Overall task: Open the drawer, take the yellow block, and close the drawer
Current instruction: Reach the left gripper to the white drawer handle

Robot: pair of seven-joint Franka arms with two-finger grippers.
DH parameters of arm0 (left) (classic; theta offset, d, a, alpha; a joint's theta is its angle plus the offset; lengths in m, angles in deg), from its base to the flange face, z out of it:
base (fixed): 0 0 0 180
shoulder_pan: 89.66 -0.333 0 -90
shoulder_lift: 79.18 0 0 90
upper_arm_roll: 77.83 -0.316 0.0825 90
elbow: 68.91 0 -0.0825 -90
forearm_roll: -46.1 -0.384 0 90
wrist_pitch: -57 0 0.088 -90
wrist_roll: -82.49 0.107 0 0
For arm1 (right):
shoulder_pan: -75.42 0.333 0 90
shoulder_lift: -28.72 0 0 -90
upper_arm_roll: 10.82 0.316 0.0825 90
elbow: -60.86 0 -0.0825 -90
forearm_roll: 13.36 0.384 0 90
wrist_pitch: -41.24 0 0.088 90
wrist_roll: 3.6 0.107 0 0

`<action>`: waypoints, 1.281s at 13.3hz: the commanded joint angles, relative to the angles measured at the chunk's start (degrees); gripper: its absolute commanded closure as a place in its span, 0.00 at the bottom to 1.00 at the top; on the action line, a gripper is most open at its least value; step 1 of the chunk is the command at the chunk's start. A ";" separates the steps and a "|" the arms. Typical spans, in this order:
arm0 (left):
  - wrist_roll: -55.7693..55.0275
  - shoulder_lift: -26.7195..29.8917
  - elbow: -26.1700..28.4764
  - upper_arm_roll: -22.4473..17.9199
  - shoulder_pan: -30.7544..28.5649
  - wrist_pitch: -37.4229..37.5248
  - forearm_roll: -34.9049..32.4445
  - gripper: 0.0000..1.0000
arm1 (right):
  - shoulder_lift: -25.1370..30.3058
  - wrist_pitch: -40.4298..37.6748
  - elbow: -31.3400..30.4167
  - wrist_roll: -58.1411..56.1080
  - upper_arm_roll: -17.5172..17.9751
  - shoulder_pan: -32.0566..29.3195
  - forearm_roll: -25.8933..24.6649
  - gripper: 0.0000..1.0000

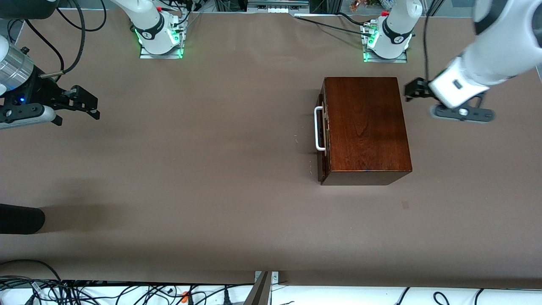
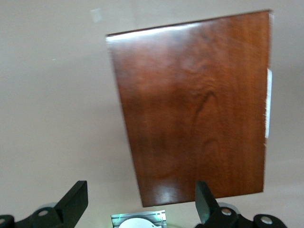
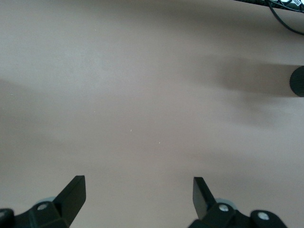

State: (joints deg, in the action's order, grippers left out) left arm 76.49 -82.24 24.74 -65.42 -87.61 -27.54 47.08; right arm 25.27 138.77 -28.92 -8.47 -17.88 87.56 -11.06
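The glossy dark-brown box point(image 1: 366, 125) sits on the table toward the left arm's end. Its drawer point(image 1: 323, 163) is shut, with the white loop handle point(image 1: 318, 129) facing the right arm's end. The yellow block is hidden. My left gripper point(image 1: 413, 90) is open and empty in the air beside the box, at its end away from the handle. The left wrist view shows the box top point(image 2: 194, 109) past the spread fingers of the left gripper point(image 2: 141, 190). My right gripper point(image 1: 89, 103) is open and empty over bare table at the right arm's end, and it also shows in the right wrist view point(image 3: 137, 183).
A black rounded object point(image 1: 21, 218) pokes in at the right arm's end, nearer the front camera; it also shows in the right wrist view point(image 3: 298, 80). Cables point(image 1: 84, 290) lie along the table's near edge. The arm bases point(image 1: 159, 34) stand along the back.
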 commanded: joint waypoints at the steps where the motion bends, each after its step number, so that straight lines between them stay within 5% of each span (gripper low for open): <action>1: -3.38 -4.57 -2.85 7.25 0.58 -2.00 -0.19 0.00 | -0.41 -0.85 1.27 -0.06 0.03 -0.27 0.07 0.00; 3: -8.12 -8.52 -3.38 9.72 3.64 -7.71 -0.54 0.00 | -0.41 -0.85 1.27 -0.06 0.03 -0.27 0.07 0.00; 9: -32.72 -19.69 -4.53 9.56 20.17 -16.70 -16.96 0.00 | -0.41 -0.85 1.36 0.03 0.03 -0.36 0.07 0.00; 17: -40.03 -28.13 -3.56 9.12 23.09 -19.07 -23.66 0.00 | -0.50 -0.32 1.27 -0.06 -0.40 -0.45 -0.11 0.00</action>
State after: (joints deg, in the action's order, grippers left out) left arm 38.70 -108.20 22.74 -56.17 -64.90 -45.82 25.39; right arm 25.27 138.78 -28.91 -8.47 -18.36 87.42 -11.06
